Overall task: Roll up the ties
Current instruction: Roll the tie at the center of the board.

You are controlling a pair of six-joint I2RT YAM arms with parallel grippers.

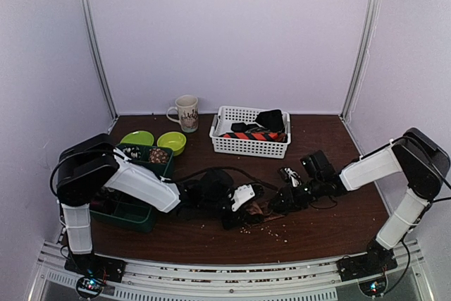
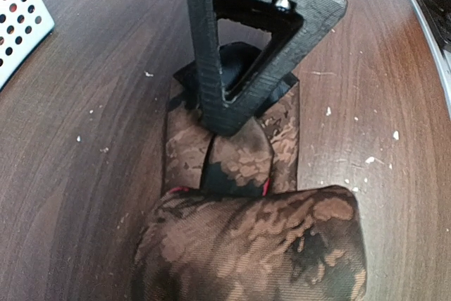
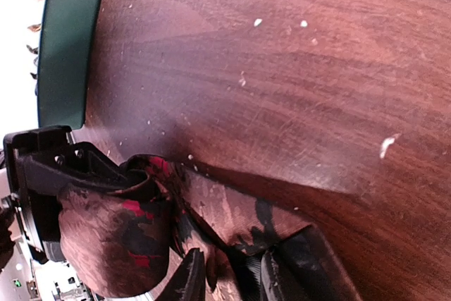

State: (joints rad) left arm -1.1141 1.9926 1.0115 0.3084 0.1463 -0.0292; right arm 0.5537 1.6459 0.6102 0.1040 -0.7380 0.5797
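A brown-patterned tie [image 1: 254, 210] lies on the table between my two arms. Its near end is wound into a fat roll [image 2: 246, 244], and the flat part [image 2: 184, 153] stretches away from it. The roll fills the bottom of the left wrist view and hides my left gripper's [image 1: 239, 204] fingers. In the right wrist view that gripper's black jaws [image 3: 49, 174] clasp the roll [image 3: 113, 237]. My right gripper [image 3: 231, 283] stands over the flat part, its fingers apart with a fold of fabric between them. One finger [image 2: 239, 68] presses down on the tie.
A white basket [image 1: 248, 148] at the back holds a striped tie [image 1: 257, 134] and a black one [image 1: 271, 119]. A mug [image 1: 187, 112], two green bowls [image 1: 137, 138] and a dark green tray [image 1: 134, 214] stand at the left. Crumbs [image 1: 275, 228] dot the wood.
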